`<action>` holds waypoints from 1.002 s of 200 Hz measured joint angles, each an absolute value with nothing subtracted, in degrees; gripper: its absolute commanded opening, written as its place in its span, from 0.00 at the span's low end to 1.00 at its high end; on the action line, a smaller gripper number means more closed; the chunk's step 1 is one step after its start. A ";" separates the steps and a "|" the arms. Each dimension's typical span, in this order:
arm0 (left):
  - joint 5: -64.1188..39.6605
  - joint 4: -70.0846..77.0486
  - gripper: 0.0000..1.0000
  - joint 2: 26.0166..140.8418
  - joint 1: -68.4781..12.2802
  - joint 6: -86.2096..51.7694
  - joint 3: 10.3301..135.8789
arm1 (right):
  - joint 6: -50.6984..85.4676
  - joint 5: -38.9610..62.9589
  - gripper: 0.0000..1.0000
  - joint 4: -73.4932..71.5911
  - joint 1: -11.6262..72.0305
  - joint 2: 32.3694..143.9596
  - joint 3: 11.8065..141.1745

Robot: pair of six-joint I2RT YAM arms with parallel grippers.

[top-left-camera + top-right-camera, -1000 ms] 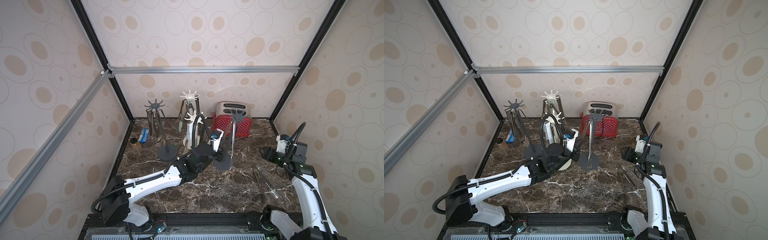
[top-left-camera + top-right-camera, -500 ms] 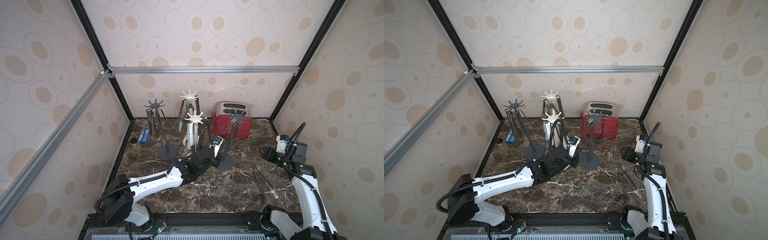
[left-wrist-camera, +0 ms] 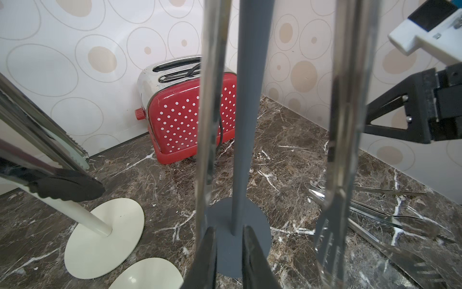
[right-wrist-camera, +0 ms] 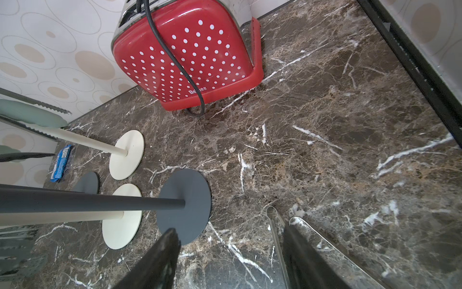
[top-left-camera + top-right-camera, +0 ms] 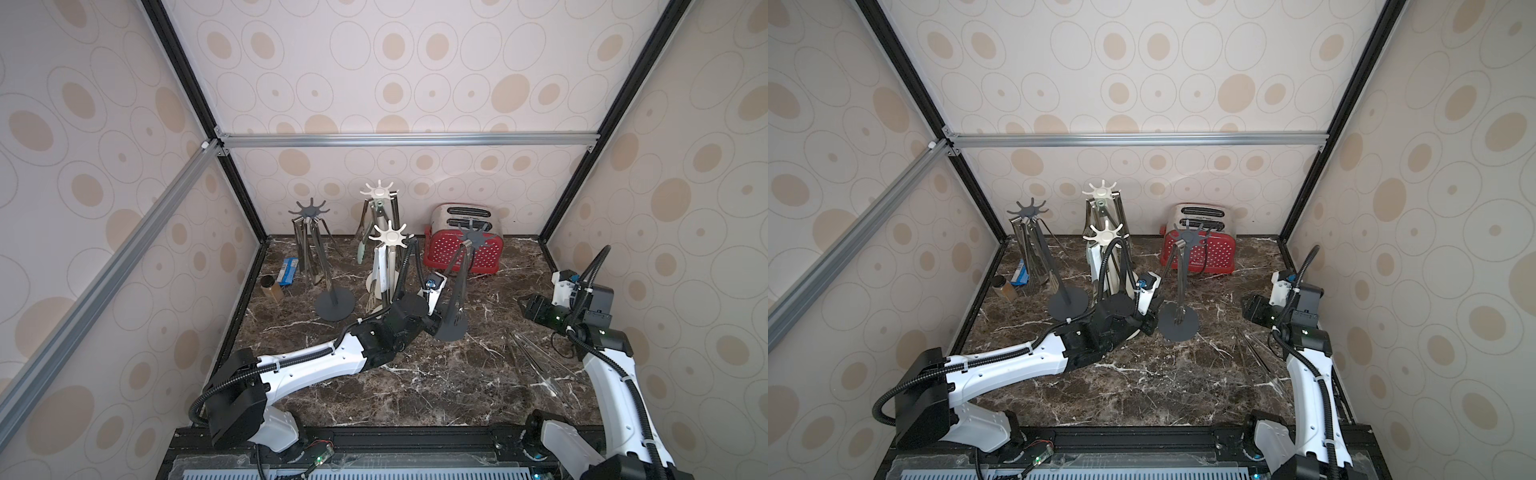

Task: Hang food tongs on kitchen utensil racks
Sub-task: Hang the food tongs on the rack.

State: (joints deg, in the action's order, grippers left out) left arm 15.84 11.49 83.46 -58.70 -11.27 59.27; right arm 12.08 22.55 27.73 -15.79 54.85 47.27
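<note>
Marble top (image 3: 287, 155) is crowded: your left gripper (image 3: 228, 230), barely parted, could snag the tongs (image 3: 212, 100) just ahead and topple the rack (image 3: 247, 100).

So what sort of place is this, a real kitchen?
Probably a mock kitchen corner in a test booth, not a home: a marble-look counter with a red dotted toaster and racks of tongs, boxed in by wallpapered panels on a metal frame.

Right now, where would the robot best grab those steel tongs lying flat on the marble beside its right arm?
Probably straight down from above with the open right gripper, closing across both arms of the steel tongs a little below the narrow hinged end, where they lie close together. They lie flat on the marble counter, leaving no side access.
</note>
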 measured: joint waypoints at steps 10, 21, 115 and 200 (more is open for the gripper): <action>15.81 11.49 0.20 83.46 -58.70 -11.29 59.27 | 12.08 22.55 0.69 27.70 -15.79 54.85 47.27; 15.77 11.49 0.22 83.46 -58.70 -11.31 59.27 | 12.08 22.55 0.69 27.73 -15.77 54.85 47.27; 13.17 6.33 0.34 77.89 -58.92 -11.79 59.68 | 12.12 14.61 0.68 32.38 -15.77 57.19 47.83; 8.19 0.10 0.37 65.80 -58.94 -15.53 59.24 | 12.49 1.34 0.61 45.08 -15.79 67.05 52.58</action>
